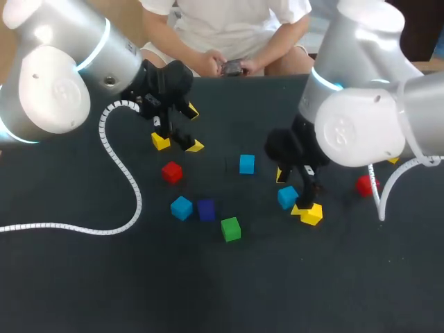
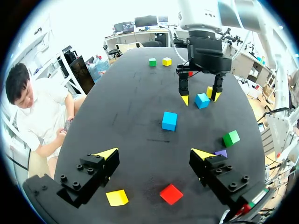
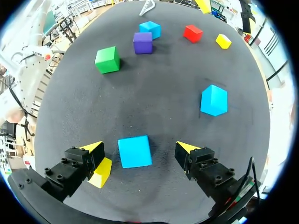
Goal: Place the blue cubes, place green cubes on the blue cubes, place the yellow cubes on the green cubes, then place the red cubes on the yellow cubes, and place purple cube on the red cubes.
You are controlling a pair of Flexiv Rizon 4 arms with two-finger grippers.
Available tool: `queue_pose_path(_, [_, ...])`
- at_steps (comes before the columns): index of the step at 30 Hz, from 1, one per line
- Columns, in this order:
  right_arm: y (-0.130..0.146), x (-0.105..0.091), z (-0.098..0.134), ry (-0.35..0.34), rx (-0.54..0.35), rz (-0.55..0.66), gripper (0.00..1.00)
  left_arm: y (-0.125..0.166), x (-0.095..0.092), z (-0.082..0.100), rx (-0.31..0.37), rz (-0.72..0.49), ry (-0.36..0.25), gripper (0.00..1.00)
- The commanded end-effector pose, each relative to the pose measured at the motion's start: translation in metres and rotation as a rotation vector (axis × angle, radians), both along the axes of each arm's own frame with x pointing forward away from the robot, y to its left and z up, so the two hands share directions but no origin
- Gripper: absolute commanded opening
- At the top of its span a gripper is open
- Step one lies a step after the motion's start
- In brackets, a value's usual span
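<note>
Head camera looks down from above and behind on the whole table (image 1: 83, 291), left wrist camera low across it toward the right gripper (image 2: 201, 98), right wrist camera close and steeply down, all sharing the mid-table blue cube (image 1: 246, 164).

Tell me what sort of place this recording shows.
Probably a robotics lab bench set up for manipulation trials. A left pincer and a right pincer, both open, hang over a dark table scattered with small blocks, such as a green cube and a purple cube.

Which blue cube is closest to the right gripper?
The blue cube between the right gripper's open fingers, beside a yellow cube. The other two lie farther ahead, one by the purple cube.
</note>
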State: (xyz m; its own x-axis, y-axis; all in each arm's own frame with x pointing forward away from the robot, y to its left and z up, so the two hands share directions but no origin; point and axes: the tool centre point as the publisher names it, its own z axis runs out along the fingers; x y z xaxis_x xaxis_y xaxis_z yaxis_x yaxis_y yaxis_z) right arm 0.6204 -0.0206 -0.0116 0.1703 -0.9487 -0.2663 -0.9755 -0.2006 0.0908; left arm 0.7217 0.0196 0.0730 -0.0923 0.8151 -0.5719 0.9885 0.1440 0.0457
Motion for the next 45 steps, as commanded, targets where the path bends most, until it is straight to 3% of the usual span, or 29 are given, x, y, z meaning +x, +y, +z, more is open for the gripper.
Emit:
queue_pose_path(1, [0.005, 0.003, 0.002, -0.011, -0.002, 0.001, 1.00, 0.001, 0.000, 0.000, -0.001, -0.002, 0.000, 1.00])
queue_pose_path(6, [0.012, 0.008, 0.004, -0.018, -0.008, 0.008, 1.00, 0.001, 0.000, 0.000, -0.001, -0.002, 0.000, 1.00])
queue_pose_path(7, [0.013, 0.009, 0.004, -0.016, -0.010, 0.008, 0.94, 0.001, 0.000, 0.000, -0.001, -0.002, 0.000, 1.00])
queue_pose_path(8, [0.013, 0.009, 0.003, -0.014, -0.013, 0.009, 0.78, 0.001, 0.000, 0.000, -0.001, -0.002, 0.000, 1.00])
queue_pose_path(16, [0.013, 0.007, -0.003, 0.008, -0.033, 0.001, 0.58, 0.001, 0.000, 0.000, -0.001, -0.002, 0.000, 1.00])
queue_pose_path(22, [0.012, 0.007, -0.006, 0.015, -0.043, -0.006, 0.62, 0.001, 0.000, 0.000, -0.001, -0.002, 0.000, 1.00])
queue_pose_path(23, [0.012, 0.007, -0.006, 0.016, -0.042, -0.005, 0.49, 0.001, 0.000, 0.000, -0.001, -0.002, 0.000, 1.00])
queue_pose_path(24, [0.013, 0.005, -0.005, 0.015, -0.040, -0.003, 0.42, 0.001, 0.000, 0.000, -0.001, -0.002, 0.000, 1.00])
queue_pose_path(26, [0.013, 0.005, -0.004, 0.014, -0.039, 0.002, 0.11, 0.001, 0.000, 0.000, -0.001, -0.002, 0.000, 1.00])
queue_pose_path(27, [0.014, 0.004, -0.004, 0.013, -0.033, 0.005, 0.00, 0.001, 0.000, 0.000, -0.001, -0.002, 0.000, 1.00])
queue_pose_path(45, [0.045, -0.020, -0.001, 0.031, -0.017, 0.026, 0.00, 0.001, 0.000, 0.000, -0.001, -0.002, 0.000, 1.00])
